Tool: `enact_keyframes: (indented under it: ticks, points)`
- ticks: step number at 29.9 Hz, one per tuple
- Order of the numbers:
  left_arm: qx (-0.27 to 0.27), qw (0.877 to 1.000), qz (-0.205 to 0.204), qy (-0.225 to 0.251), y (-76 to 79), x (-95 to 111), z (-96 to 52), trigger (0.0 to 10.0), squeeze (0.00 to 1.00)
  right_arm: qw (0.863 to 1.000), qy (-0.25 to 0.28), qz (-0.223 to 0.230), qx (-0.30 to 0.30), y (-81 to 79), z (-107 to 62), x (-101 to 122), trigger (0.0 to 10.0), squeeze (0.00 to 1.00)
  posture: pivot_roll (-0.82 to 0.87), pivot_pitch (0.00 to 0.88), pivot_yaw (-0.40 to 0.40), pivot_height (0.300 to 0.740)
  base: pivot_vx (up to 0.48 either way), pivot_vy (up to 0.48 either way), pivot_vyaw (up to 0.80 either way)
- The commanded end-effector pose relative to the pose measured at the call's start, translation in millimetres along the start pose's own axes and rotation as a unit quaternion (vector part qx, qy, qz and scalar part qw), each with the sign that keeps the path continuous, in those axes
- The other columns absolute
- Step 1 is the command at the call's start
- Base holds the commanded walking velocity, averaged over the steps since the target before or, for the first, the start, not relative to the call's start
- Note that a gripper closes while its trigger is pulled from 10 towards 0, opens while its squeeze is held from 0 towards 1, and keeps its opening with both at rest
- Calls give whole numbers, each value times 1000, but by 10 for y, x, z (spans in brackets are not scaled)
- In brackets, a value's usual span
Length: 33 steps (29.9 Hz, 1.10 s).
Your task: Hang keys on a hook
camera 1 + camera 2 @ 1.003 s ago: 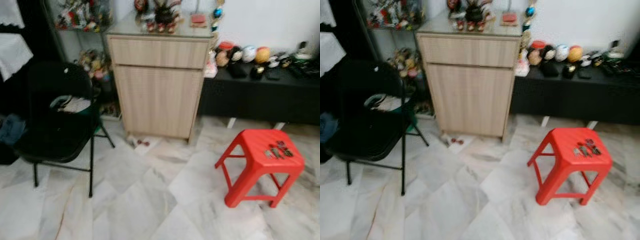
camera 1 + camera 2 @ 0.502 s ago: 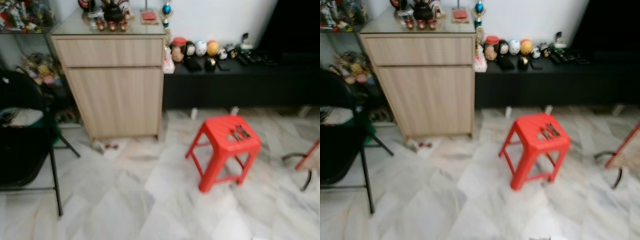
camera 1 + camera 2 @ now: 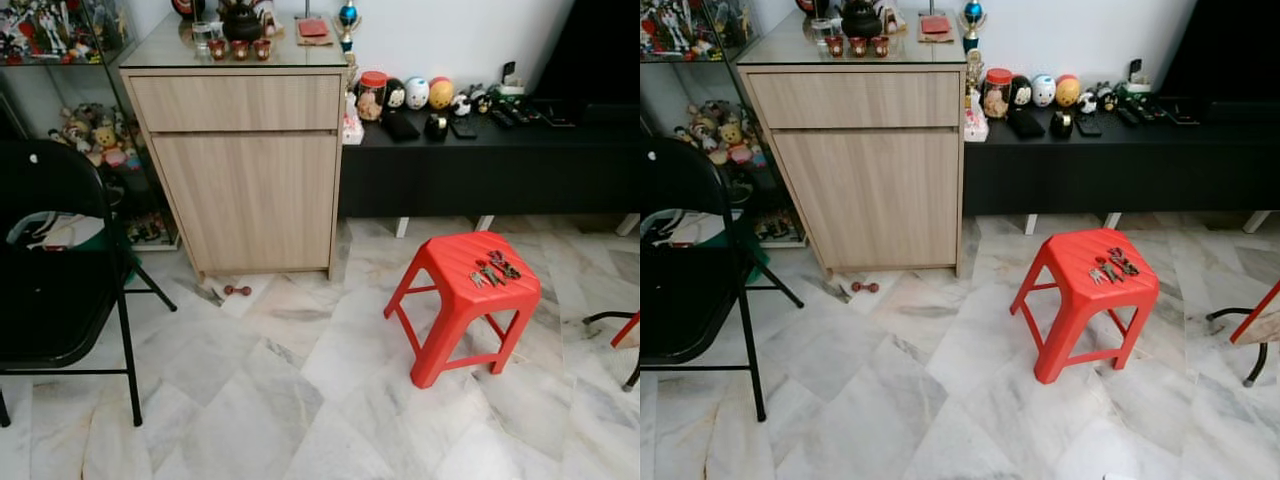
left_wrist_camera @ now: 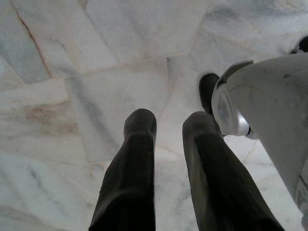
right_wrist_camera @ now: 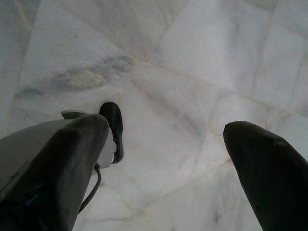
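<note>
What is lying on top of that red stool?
A small bunch of keys lies near the stool's far right corner. How many keys cannot be told.

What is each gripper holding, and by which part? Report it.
Nothing is held. The left gripper and right gripper hang empty over the floor; the keys lie on the red stool.

The keys lie on a stool on the floor, right of a cabinet. A low bench stands behind the stool, beside the cabinet. A chair stands left, before shelves.
</note>
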<state>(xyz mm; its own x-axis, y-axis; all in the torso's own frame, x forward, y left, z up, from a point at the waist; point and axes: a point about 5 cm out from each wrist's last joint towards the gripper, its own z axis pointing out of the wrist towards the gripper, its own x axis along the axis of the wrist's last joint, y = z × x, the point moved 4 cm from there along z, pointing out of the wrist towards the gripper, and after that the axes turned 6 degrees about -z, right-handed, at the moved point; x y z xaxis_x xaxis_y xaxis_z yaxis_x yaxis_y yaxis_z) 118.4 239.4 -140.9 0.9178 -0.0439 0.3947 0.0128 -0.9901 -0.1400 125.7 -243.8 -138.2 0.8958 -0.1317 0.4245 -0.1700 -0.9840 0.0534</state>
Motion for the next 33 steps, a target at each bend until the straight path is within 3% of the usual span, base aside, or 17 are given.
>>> enact_keyframes:
  ticks: [1, 5, 10, 24, 33]
  points:
    - [-3, 1000, -10, 2, 25, -3, 0, 10000, 0, 1000, 0, -1, -11, 80, -11, 1, 10000, 0, 92, 0, -39, 740, 281, 0, 0]
    - [-4, 1000, -10, 2, 28, -5, 0, 10000, 0, 1000, -6, -8, -10, 84, -12, -13, 10000, 0, 90, 0, -40, 740, 281, 0, 0]
    - [-8, 1000, -13, 4, 37, -1, 0, 10000, 0, 999, -17, -34, -6, 63, -7, -26, 10000, 0, 91, 0, -41, 740, 283, 0, -757]
    - [-9, 1000, -15, 5, 36, 3, 0, 10000, 0, 1000, 2, -11, -11, -33, 20, 81, 10000, 0, 92, 0, -42, 740, 292, 0, -91]
    - [-11, 1000, -16, 7, 38, 9, -1, 10000, 0, 1000, 0, -3, -12, -3, 11, 42, 10000, 0, 92, 0, -41, 740, 297, 0, -730]
